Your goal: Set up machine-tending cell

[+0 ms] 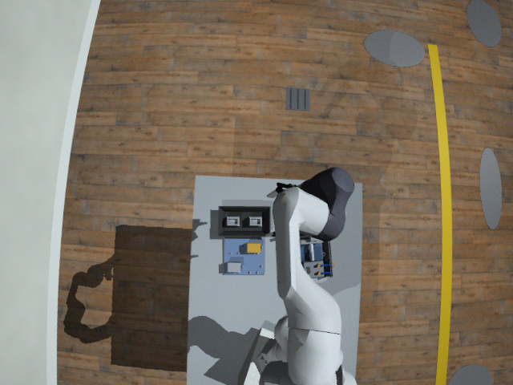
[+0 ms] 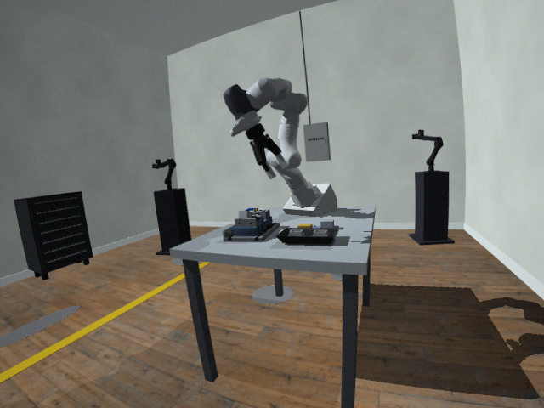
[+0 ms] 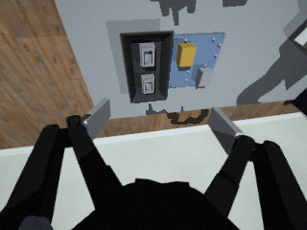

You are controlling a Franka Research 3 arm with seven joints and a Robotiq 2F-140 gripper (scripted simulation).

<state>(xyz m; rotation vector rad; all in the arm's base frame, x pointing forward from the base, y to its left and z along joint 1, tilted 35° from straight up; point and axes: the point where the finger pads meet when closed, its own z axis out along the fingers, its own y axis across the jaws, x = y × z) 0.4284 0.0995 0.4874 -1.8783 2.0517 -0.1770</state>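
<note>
The claw (image 3: 155,120) hangs fully spread and empty high over the table (image 2: 280,257). On the infeed plate (image 3: 216,72) an aluminium blank (image 3: 204,77) lies flat beside a brass blank (image 3: 186,55) (long axes parallel). Both finished parts (image 3: 147,55) sit end to end in the outfeed tray (image 3: 129,67).

No text, label, brand, number or sign can be read in any view. The hanging grey panel (image 2: 316,141), at about twelve o'clock above the table (image 2: 280,257) in the exterior view, carries a short dark row of marks, too small to make out.
</note>
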